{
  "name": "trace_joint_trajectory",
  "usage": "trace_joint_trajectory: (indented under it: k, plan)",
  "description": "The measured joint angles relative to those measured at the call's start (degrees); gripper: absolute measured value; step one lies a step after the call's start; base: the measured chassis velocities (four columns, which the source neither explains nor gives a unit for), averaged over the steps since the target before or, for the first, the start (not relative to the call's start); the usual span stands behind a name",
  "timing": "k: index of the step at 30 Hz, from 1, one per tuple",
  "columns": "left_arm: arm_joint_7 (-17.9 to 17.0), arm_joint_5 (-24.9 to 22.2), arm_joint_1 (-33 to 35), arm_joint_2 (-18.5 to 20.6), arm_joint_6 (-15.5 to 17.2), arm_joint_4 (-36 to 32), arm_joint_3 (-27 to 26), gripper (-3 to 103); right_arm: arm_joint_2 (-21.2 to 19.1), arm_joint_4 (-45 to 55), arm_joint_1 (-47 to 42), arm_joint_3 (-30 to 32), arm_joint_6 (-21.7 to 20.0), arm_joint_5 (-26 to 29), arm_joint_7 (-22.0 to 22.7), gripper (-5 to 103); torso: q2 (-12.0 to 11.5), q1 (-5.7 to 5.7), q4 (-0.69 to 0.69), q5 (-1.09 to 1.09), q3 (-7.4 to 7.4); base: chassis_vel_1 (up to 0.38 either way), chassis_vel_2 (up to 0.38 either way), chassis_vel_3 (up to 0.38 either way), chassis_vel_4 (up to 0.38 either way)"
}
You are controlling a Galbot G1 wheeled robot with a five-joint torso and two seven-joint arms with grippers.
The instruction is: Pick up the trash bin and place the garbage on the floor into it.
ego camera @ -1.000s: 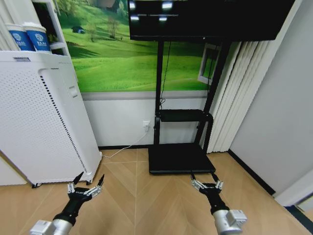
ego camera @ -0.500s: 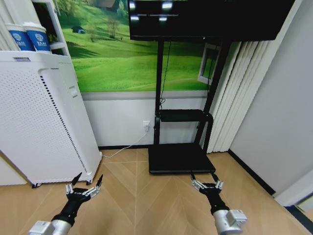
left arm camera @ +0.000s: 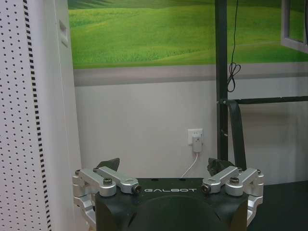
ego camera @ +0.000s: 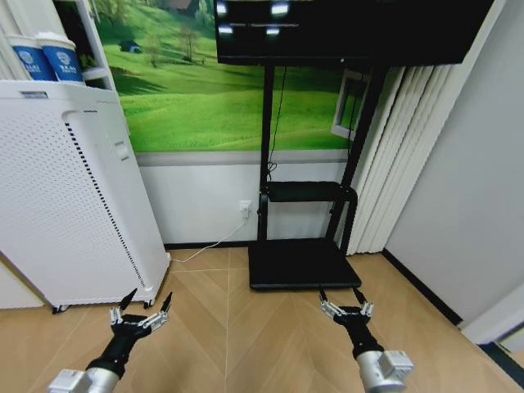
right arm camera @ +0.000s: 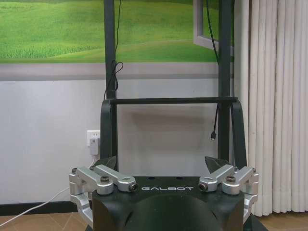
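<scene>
Hovering well above the floor [ego camera: 246,344], the left gripper [ego camera: 142,309] and right gripper [ego camera: 344,304] both hold their fingers spread wide and empty. The left one hangs just beside the white perforated appliance [ego camera: 65,196], the right near the black TV stand [ego camera: 299,262].

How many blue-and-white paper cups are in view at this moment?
2: the left cup at the picture's edge and the right cup beside it, both behind the top of the white perforated appliance. More may be hidden.
</scene>
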Motion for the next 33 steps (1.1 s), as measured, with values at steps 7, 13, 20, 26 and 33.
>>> trace_joint_trajectory:
  k: [7,13,20,26,33]
  plan:
    - [0.0,0.0,0.0,0.0,0.0,0.0,0.0,100,0.0,0.0,0.0,0.0,0.0,0.0,0.0,100,0.9,0.15,0.00,0.00,0.60,0.000,0.000,0.000,0.000]
    - [0.0,0.0,0.0,0.0,0.0,0.0,0.0,100,0.0,0.0,0.0,0.0,0.0,0.0,0.0,100,2.9,0.52,0.00,0.00,2.19,0.000,0.000,0.000,0.000]
    - [0.0,0.0,0.0,0.0,0.0,0.0,0.0,100,0.0,0.0,0.0,0.0,0.0,0.0,0.0,100,4.7,0.88,0.00,0.00,3.67,0.000,0.000,0.000,0.000]
    - [0.0,0.0,0.0,0.0,0.0,0.0,0.0,100,0.0,0.0,0.0,0.0,0.0,0.0,0.0,100,6.0,1.20,0.00,0.00,4.71,0.000,0.000,0.000,0.000]
    - [0.0,0.0,0.0,0.0,0.0,0.0,0.0,100,0.0,0.0,0.0,0.0,0.0,0.0,0.0,100,8.1,1.71,0.00,0.00,6.29,0.000,0.000,0.000,0.000]
